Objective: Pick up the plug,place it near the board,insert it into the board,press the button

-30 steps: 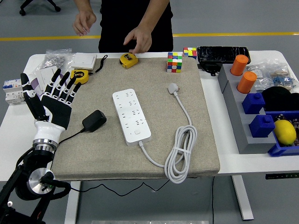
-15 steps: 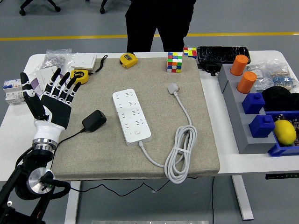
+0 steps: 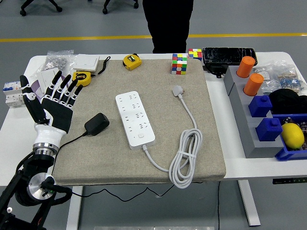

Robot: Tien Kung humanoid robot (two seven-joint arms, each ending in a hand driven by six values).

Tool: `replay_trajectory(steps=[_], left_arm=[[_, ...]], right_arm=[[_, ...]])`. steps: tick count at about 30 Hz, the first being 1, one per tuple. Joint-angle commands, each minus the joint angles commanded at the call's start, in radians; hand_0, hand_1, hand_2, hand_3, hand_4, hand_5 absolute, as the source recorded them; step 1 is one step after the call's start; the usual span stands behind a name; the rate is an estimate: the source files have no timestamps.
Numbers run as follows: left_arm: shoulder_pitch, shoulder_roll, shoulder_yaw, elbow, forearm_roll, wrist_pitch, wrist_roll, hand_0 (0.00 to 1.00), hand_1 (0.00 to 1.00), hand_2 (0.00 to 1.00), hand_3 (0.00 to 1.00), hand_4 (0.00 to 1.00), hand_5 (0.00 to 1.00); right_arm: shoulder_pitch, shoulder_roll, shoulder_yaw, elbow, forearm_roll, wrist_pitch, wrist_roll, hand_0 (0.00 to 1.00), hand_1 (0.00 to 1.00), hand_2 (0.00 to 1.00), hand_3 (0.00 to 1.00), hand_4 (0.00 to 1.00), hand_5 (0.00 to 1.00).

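- One hand is in view: the left hand (image 3: 53, 103) at the left of the frame, palm up over the bench's (image 3: 14, 129) left side, fingers spread and holding nothing. It stands as it did a second ago. The right hand does not show.
- Just right of the hand, the black plug (image 3: 97, 123), an adapter block, lies flat on the grey mat (image 3: 211, 158), its thin black cord (image 3: 72, 139) trailing toward the lower left and off the bench's near edge.
- Near the plug, at the mat's centre, the white power board (image 3: 135, 119) lies on a slant, none of its sockets filled and its button (image 3: 140, 135) at the lower end. The plug is close to the board but not inserted.
- Right of it, the board's own white cable (image 3: 184, 158) coils at the lower right of the mat, with its white plug (image 3: 178, 90) resting above.
- The change lies at the top of the frame: a second ago the person (image 3: 170, 24) reached a hand down by the yellow tape measure (image 3: 131, 61); now they stand back, hands clear of the bench.
- My reading is that nothing obstructs the hand from closing on the black plug.
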Motion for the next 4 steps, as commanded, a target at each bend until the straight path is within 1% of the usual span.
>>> replay_trajectory(steps=[4], left_arm=[[0.001, -0.002, -0.001, 0.000, 0.000, 0.002, -0.001, 0.715, 0.682, 0.649, 0.718, 0.998, 0.972]], right_arm=[[0.000, 0.001, 0.001, 0.000, 0.001, -0.001, -0.001, 0.861, 0.739, 0.733, 0.762, 0.998, 0.834]])
